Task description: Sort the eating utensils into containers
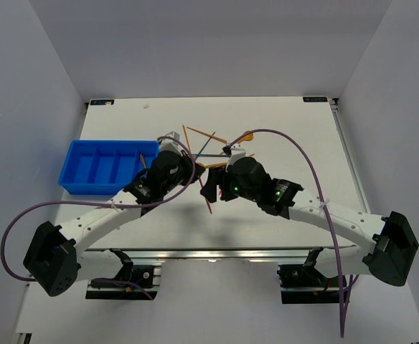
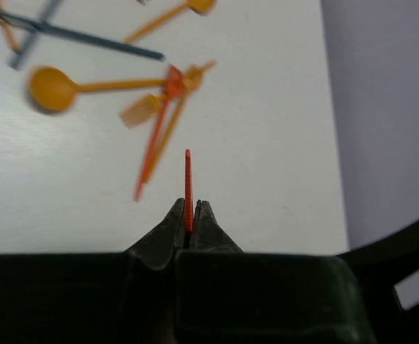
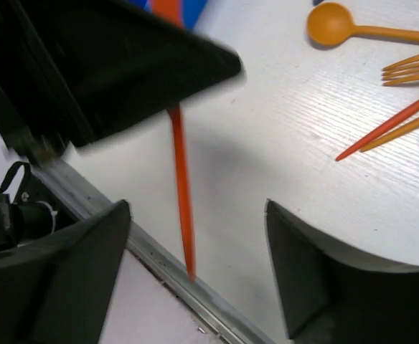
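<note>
so the left fingers [image 2: 193, 212] are pinched shut on the middle of a thin red utensil [image 2: 189, 175]. it's edge-on to that wrist camera, so i can't tell if it's a knife or just a stick. it pokes out on both sides of the fingers, and from the shadow in the right wrist view it looks lifted off the tabletop [image 2: 267, 129], not lying on it. my guess is that's on purpose. if you hold it by the middle, it can be lined up with a narrow slot and laid in lengthwise.

the right fingers [image 1: 212, 188] are spread wide apart with nothing in them. in their own camera the red utensil runs down between them without touching either one. could be a handover setup or just parked close by, can't say which.

the blue bin [image 1: 95, 189] sits at the left side of the tabletop, right beside the left arm's wrist, so it's a short trip over. its compartments look mostly bare from above. there's a small orange streak by the right end that i can't place as inside or outside.

the rest of the pile [image 1: 199, 140] is loose in the middle of the tabletop: two orange spoons [image 2: 52, 87], an orange fork [image 2: 141, 110], a couple of crossed red sticks [image 2: 156, 147] and a dark blue stick [image 2: 87, 36]. so i'd say the sorting has barely started.
</note>
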`<state>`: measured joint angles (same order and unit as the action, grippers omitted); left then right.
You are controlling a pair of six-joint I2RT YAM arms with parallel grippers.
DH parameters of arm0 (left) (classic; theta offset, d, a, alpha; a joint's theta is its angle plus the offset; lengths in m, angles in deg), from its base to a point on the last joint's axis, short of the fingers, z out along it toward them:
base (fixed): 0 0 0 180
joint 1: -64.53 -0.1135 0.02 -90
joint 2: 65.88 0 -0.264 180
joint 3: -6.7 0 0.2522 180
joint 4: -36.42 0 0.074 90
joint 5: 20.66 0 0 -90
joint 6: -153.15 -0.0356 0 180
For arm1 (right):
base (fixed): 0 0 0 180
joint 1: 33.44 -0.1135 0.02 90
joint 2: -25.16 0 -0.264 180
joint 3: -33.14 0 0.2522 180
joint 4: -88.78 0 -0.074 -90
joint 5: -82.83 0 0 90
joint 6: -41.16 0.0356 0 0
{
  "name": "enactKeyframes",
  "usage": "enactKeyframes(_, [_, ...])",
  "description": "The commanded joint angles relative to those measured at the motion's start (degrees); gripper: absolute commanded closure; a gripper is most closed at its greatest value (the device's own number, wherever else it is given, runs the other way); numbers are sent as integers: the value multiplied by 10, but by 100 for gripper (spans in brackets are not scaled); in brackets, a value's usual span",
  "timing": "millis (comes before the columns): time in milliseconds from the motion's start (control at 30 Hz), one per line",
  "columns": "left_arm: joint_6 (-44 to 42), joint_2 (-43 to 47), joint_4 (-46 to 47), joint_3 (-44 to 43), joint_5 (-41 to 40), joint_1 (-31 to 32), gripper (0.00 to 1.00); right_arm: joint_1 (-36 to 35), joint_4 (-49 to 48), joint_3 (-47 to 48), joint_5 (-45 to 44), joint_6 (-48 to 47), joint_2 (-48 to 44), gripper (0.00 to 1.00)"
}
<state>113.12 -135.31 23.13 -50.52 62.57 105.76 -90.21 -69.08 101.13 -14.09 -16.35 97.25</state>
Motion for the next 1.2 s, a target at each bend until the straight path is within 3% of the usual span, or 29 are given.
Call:
enactKeyframes(0, [-133,-5,-157,-87,-83,-69,100,4,9,7,-63,-2,-34,14])
enactKeyframes(100, [-236,-39,-247,-156,-105,-188,100,14,35,-2,-97,-4,-61,11])
enactKeyframes(167, [-279,-64,-274,-193,-172,-236,100,17,49,-6,-107,-11,-74,11])
enactKeyframes(267, [-327,-121,-290,-258,-167,-276,100,20,55,-18,-113,-20,-87,11])
enactKeyframes(467, [-363,-201,-234,-303,-175,-298,100,22,67,-35,-112,-36,-107,11])
enactKeyframes(700, [-357,-210,-161,-248,-156,-307,100,25,70,-55,-123,-46,-137,11])
enactKeyframes(967, [-342,-204,-145,-211,-127,-308,100,25,71,-53,-120,-48,-148,11])
enactKeyframes(1067, [-331,-204,-153,-203,-118,-307,90,25,75,-50,-122,-48,-149,11])
enactKeyframes(1167, [-322,-205,-173,-203,-106,-307,73,25,79,-48,-126,-47,-148,11])
